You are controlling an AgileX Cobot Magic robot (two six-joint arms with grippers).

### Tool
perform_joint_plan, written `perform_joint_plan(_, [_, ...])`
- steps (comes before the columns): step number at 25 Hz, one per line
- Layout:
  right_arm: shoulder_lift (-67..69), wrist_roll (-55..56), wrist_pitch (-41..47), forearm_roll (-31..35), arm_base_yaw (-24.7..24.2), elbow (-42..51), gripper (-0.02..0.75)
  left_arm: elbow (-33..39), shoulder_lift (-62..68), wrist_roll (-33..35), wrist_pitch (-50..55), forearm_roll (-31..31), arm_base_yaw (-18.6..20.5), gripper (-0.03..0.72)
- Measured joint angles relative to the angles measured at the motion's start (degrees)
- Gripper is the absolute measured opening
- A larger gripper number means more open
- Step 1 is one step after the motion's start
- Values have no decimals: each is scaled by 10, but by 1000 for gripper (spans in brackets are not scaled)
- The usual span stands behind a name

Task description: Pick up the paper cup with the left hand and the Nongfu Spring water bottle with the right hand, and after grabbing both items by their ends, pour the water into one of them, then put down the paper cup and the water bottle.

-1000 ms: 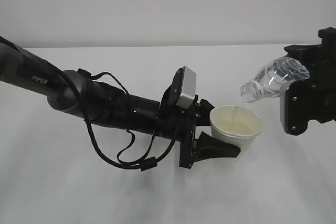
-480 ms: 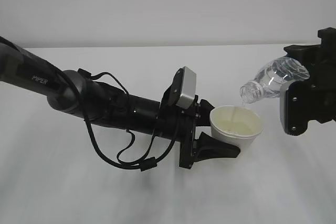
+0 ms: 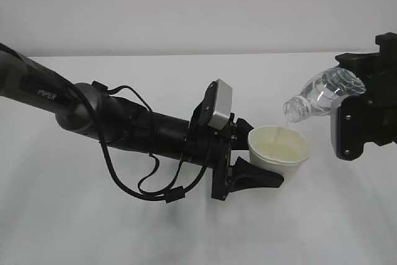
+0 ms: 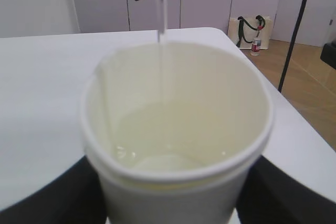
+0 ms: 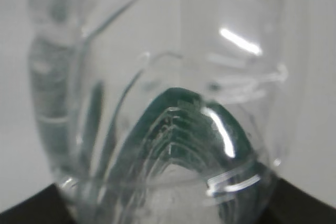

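- The left hand [image 3: 257,153], at centre frame in the exterior view, is clamped on the paper cup [image 3: 280,150]: 1 black finger [image 3: 257,179] sits under the cup's near side, the other shows behind its far side.
- In the left wrist view the paper cup [image 4: 176,145] fills the middle and lower frame, upright, with dark finger shapes at both lower corners beside its wall.
- The left arm [image 3: 93,113], lettered "PIPER", runs from the left edge to centre frame, with looped black cables [image 3: 149,184] hanging beneath it and a silver-grey camera box [image 3: 218,105] on top.
- The right hand [image 3: 363,113], at the right edge, grips the Nongfu Spring water bottle [image 3: 319,94] by its base end; the bottle is tilted, neck down and to the left, its mouth just above the cup's far rim.
- The right wrist view shows only the bottle's [image 5: 157,108] clear ribbed wall close up, with a dark green patch at lower centre.
- The water [image 4: 163,40] falls as 1 thin stream from the top of the left wrist view into the cup, where liquid already pools on the bottom.
- Both sit above a white table [image 3: 186,234].
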Motion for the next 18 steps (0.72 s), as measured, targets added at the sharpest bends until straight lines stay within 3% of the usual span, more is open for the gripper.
perform_joint_plan(18, [0, 19, 1, -1, 0, 0, 428, 0, 0, 0, 0, -13, 0, 473])
